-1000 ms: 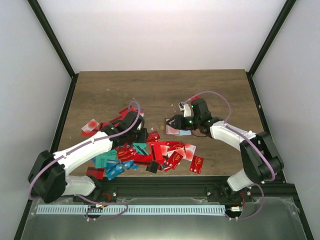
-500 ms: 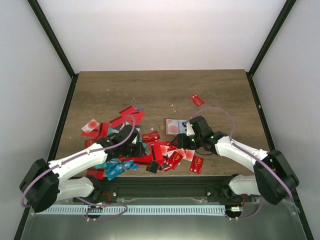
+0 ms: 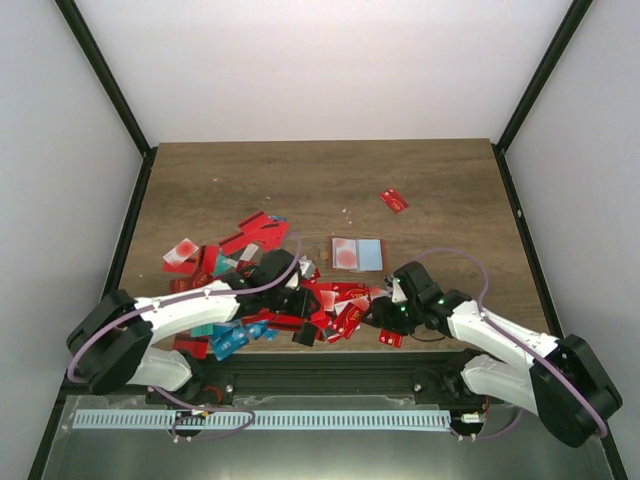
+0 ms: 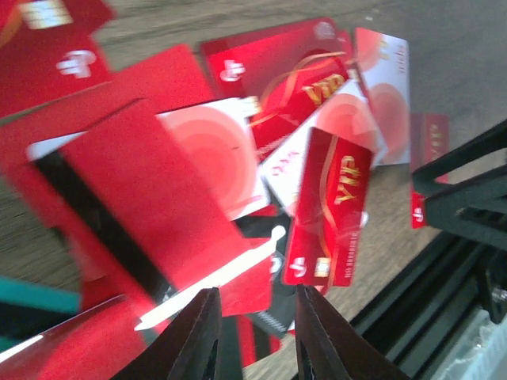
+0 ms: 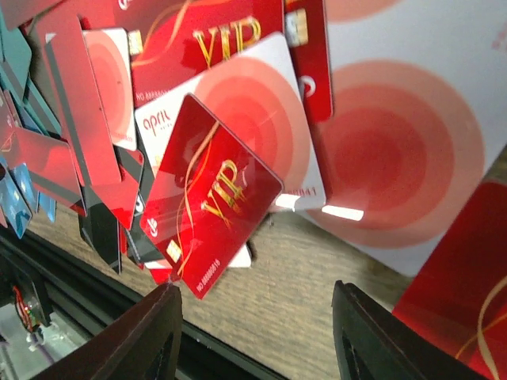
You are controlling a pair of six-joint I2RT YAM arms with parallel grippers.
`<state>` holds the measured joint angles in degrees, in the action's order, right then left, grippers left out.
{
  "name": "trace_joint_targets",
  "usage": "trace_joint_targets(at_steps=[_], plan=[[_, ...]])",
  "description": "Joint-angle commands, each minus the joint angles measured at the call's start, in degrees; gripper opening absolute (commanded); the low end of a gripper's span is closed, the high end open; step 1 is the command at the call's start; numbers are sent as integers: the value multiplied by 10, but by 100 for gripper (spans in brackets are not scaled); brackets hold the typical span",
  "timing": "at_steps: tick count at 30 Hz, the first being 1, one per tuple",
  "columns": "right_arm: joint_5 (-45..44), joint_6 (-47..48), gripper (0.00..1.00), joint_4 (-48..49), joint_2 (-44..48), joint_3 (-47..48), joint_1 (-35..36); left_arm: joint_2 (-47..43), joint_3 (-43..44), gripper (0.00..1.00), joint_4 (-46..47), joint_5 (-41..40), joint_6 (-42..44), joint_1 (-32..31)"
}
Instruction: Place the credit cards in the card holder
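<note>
The left gripper [image 4: 255,305], fingers narrowly apart, and right gripper [image 5: 255,299], fingers wide, hover empty over scattered red plastic cards [image 3: 335,298]; the open blue-lined wallet [image 3: 371,254] lies farther back.

You have a dark brown wood-grain tabletop [image 3: 300,180]; the credit cards [image 3: 300,305] heaped by its near edge are mostly red, with some teal, blue and black; several are white with pale red concentric circles; one VIP card [image 5: 210,198] is red with gold lettering and swirls; a striped card [image 4: 103,214] is red with a black band; the card holder [image 3: 370,254] shows pale blue inside.
</note>
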<state>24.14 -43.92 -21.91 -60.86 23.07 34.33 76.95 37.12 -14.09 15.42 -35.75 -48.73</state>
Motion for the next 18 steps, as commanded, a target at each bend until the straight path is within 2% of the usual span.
trace_joint_targets(at_steps=[1,6,18], plan=[[38,-39,54,13,23,-16,2,38,38,28,55,43,22,-26],[69,-72,54,68,30,-50,2,85,67,27,63,53,34,-42],[63,-134,53,149,26,-86,2,179,94,26,85,69,53,-44]])
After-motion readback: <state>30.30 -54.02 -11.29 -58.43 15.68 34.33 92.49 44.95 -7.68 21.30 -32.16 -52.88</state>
